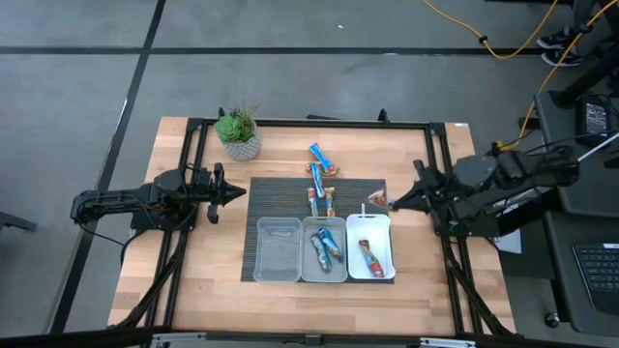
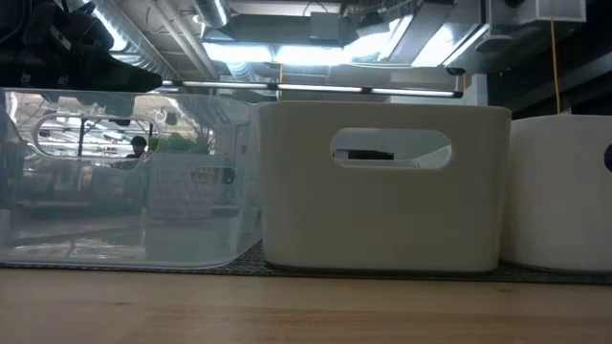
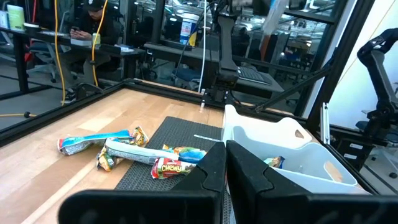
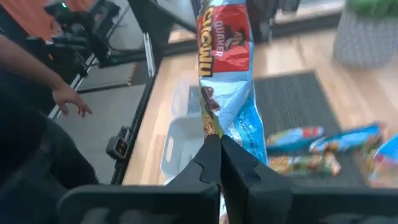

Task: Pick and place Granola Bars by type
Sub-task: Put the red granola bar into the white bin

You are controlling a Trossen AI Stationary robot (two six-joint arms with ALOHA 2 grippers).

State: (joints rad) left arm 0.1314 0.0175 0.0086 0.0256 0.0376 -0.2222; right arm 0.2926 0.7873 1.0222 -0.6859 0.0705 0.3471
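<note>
Right gripper, fingers pinched shut on a red-and-blue granola bar, hangs at the mat's right edge beside the right tray. Judged best: carry it high enough to clear the tray rim, then release it over the tray holding matching wrappers (which one matches is hard to tell). Loose bars lie behind the trays; the left tray looks empty. Left gripper, closed and empty, waits well clear.
</note>
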